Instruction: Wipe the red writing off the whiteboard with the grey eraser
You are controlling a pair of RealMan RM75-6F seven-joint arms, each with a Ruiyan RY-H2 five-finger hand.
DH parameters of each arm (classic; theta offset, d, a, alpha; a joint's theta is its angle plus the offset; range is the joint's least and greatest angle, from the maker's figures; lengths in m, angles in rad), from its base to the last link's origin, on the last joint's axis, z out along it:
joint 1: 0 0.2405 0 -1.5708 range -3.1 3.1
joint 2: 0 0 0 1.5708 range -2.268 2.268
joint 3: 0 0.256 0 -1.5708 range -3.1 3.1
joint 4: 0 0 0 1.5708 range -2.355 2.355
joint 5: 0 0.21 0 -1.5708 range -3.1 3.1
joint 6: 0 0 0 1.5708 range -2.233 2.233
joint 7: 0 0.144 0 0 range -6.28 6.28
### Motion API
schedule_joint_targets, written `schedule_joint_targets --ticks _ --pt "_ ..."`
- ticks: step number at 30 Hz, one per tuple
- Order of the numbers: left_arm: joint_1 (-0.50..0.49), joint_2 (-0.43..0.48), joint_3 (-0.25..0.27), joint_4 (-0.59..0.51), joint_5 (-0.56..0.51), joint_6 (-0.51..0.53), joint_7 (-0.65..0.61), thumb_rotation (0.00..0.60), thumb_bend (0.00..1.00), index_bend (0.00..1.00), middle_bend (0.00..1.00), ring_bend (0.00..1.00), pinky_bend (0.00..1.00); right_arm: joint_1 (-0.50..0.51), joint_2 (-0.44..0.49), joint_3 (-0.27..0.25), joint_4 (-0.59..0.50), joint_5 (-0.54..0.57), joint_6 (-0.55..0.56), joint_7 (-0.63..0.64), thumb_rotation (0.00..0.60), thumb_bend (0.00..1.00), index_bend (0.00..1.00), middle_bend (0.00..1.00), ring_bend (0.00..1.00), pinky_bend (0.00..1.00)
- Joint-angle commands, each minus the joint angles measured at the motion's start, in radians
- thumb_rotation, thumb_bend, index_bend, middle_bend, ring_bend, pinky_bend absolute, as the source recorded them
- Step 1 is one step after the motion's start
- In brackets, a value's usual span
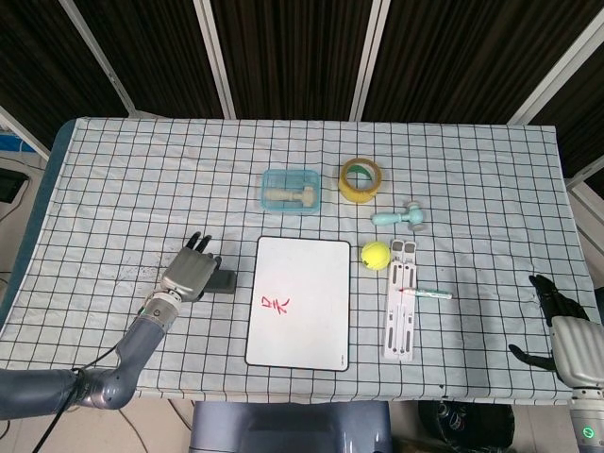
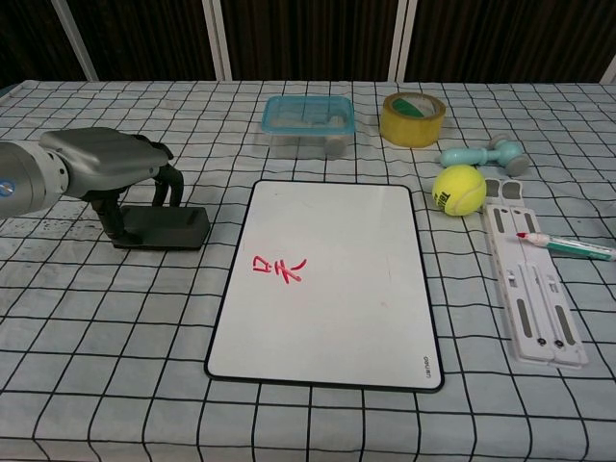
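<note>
The white whiteboard (image 1: 311, 269) (image 2: 337, 231) lies flat at the table's middle, with red writing (image 1: 276, 304) (image 2: 278, 269) on its left half. The dark grey eraser (image 1: 225, 281) (image 2: 171, 229) lies on the cloth just left of the board. My left hand (image 1: 192, 272) (image 2: 108, 166) arches over the eraser's left end, thumb down at its near-left corner and fingers against its far edge, gripping it on the table. My right hand (image 1: 564, 326) hangs over the table's front right corner, fingers apart and empty; only the head view shows it.
A blue lidded box (image 1: 291, 191) (image 2: 308, 123) and a yellow tape roll (image 1: 362, 179) (image 2: 413, 119) stand behind the board. To its right are a tennis ball (image 1: 376, 254) (image 2: 458, 189), a teal tool (image 1: 400, 218) (image 2: 486, 154), a white rack (image 1: 399, 326) (image 2: 535, 308) and a pen (image 1: 427, 293) (image 2: 568, 247).
</note>
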Motion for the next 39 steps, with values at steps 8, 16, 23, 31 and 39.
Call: schedule_joint_targets --ticks 8,16,23,31,39 --pt "-0.011 -0.010 0.000 0.018 -0.024 -0.002 0.005 0.600 0.25 0.37 0.42 0.00 0.02 0.002 0.003 0.001 -0.005 0.005 -0.004 0.000 0.600 0.08 0.06 0.11 0.20 0.21" --pt "-0.018 0.008 -0.005 -0.020 -0.011 0.005 -0.002 0.600 0.31 0.42 0.46 0.00 0.02 0.000 0.003 0.001 -0.006 0.006 -0.004 0.005 0.600 0.08 0.06 0.11 0.20 0.21" --pt "-0.026 0.051 -0.024 -0.103 0.013 0.043 0.001 0.600 0.32 0.43 0.47 0.00 0.02 -0.001 0.003 0.000 -0.006 0.004 0.000 0.006 0.600 0.08 0.06 0.11 0.20 0.21" --pt "-0.081 0.010 -0.079 -0.145 0.004 0.109 0.086 0.600 0.35 0.44 0.48 0.00 0.02 0.000 0.004 0.001 -0.010 0.006 -0.002 0.007 0.600 0.08 0.06 0.11 0.20 0.21" --pt "-0.167 -0.128 -0.128 -0.081 -0.097 0.143 0.206 0.600 0.36 0.44 0.48 0.00 0.02 0.000 0.005 0.002 -0.009 0.009 -0.004 0.010 0.600 0.08 0.06 0.11 0.20 0.21"
